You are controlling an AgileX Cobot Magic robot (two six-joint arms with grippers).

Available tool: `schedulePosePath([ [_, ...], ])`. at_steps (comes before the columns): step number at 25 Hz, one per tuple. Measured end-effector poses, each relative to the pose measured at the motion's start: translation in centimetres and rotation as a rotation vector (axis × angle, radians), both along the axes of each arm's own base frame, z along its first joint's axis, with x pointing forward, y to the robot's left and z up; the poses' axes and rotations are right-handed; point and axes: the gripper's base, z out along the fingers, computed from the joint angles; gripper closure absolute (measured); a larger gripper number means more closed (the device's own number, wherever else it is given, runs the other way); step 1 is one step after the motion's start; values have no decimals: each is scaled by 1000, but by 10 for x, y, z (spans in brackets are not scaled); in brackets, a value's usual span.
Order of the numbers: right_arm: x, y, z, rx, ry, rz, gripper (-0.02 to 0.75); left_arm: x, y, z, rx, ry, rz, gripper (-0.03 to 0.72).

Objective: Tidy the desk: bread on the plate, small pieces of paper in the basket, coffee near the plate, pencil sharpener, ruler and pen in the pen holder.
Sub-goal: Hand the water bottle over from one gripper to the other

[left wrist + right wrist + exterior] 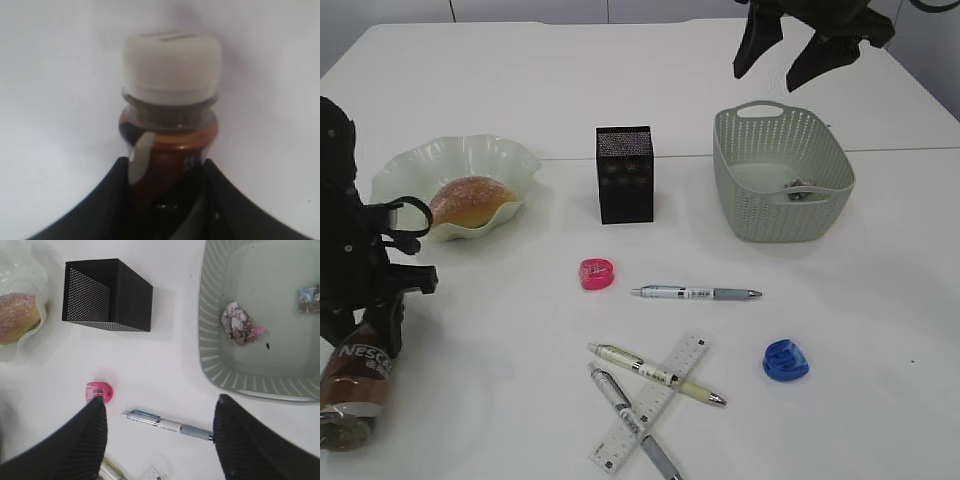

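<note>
Exterior view: Nescafé coffee bottle [355,385] lying on the tabletop well in front of the plate [410,165], left pincer [365,330] clamped around it; advise carrying it upright beside the plate, clear of the bread [470,199].

Left wrist view: fingers [90,205] flank the bottle's neck; tips in view.

Right wrist view: right pincer [160,440] wide open, empty, above a pen [170,425]; paper scraps [240,322] in the basket [210,360].

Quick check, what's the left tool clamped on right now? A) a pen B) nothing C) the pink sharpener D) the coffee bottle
D: the left wrist view shows the left tool closed around the coffee bottle just below its white cap, and the exterior view shows that arm with the bottle at the table's left edge.
</note>
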Motion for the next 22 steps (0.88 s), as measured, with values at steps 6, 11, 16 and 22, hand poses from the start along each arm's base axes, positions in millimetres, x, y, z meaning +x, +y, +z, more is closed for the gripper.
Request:
schedulePosePath([
  [6,1,-5,-1,-55,-9,-8,248,-8,5,15,33,51,-97,416],
  [11,1,-7,-2,-89,-14,-12,248,-9,5,23,16,43,-165,416],
  [16,1,-8,-2,-93,-15,-11,248,-8,4,53,-1,-103,-189,416],
  [22,1,-7,-2,-87,-14,-11,248,-40,10,92,-22,-446,-192,416],
])
